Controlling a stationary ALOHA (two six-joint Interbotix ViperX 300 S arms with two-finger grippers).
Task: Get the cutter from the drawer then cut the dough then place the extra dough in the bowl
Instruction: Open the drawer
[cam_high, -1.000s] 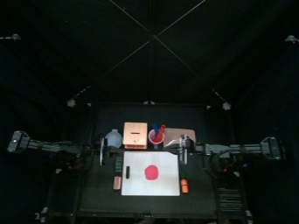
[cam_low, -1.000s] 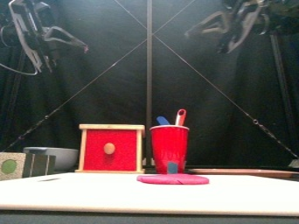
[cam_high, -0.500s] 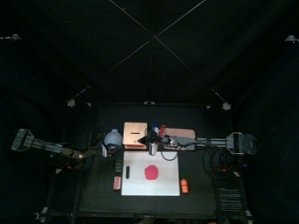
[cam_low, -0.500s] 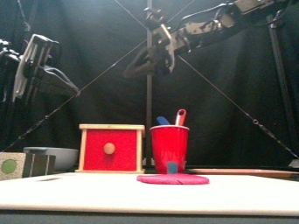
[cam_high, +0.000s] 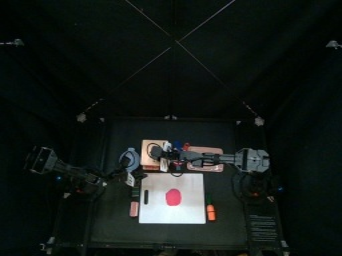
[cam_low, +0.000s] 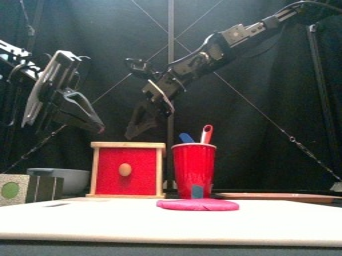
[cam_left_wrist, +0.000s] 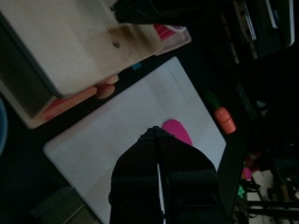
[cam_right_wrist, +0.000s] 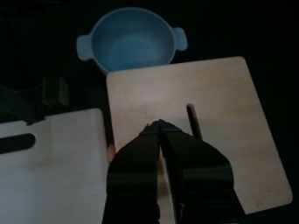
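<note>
Up high, right gripper (cam_right_wrist: 155, 129) hangs over wooden box (cam_right_wrist: 228, 114) — jaws pinched together, as on left gripper (cam_left_wrist: 156, 133).

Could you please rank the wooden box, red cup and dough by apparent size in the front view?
Largest first:
1. wooden box
2. red cup, similar height but narrower
3. dough, only a thin edge-on strip, though it lies nearest the camera

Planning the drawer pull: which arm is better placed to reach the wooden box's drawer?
Probably right: the right gripper hangs over the wooden box, whose top fills its wrist view. The left gripper hovers off to the side of it.
</note>
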